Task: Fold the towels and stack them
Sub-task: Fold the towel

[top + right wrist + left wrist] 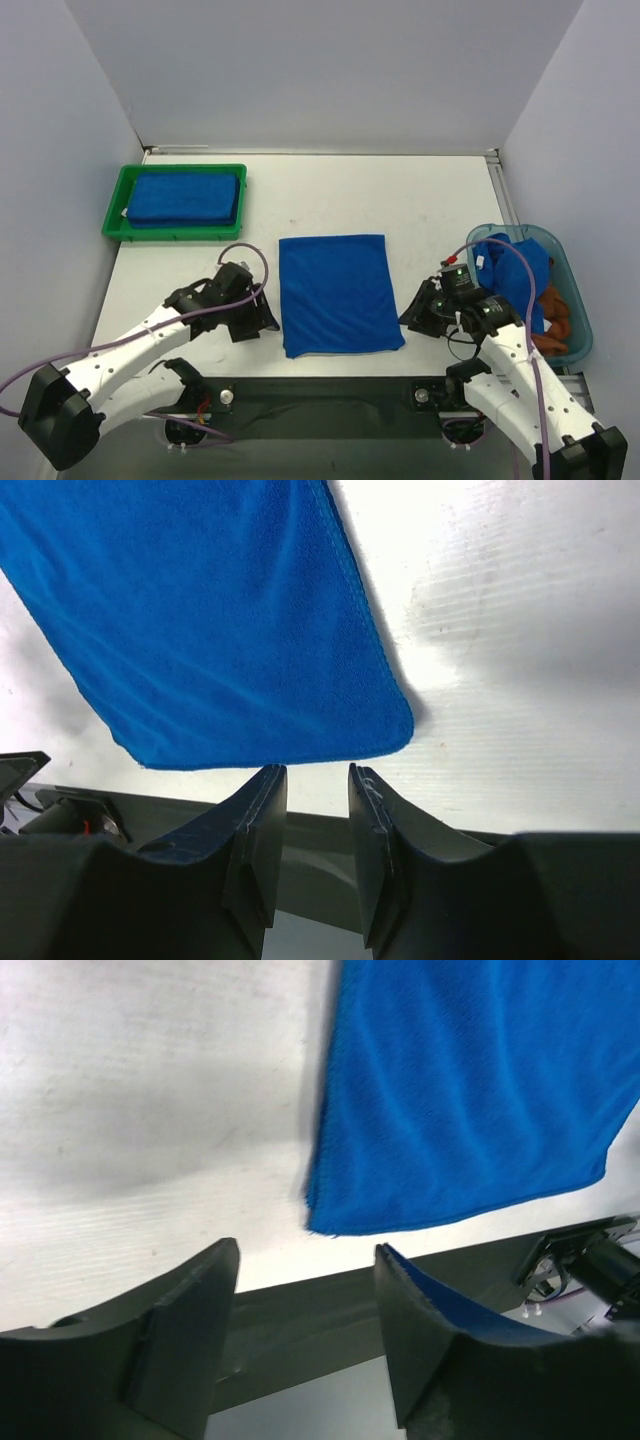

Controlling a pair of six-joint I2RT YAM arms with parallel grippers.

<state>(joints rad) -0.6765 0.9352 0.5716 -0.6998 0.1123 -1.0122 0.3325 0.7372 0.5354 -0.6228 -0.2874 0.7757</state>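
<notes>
1. Blue terry towel [338, 294] lies spread flat in the middle of the white table [420, 195], a single rectangle between the two arms. Its near edge lies close to the dark base rail [330, 395].
2. The left gripper [262, 318] sits low just beside the towel's near left corner, not touching it. In the left wrist view the left gripper [305, 1290] has its jaws wide apart with nothing between them. The towel [470, 1090] ends just beyond the fingertips.
3. The right gripper [415, 312] sits low near the towel's near right corner. In the right wrist view the right gripper [310, 810] has its jaws only narrowly parted and holds nothing. The rounded corner of the towel [220, 620] lies just ahead of them.
4. A stack of folded blue towels [185, 197] rests inside the green tray [112, 215] at the far left of the table.
5. The teal bin [578, 345] at the right edge holds a crumpled blue towel [515, 270] and a rust-brown towel [556, 318] beside it.
</notes>
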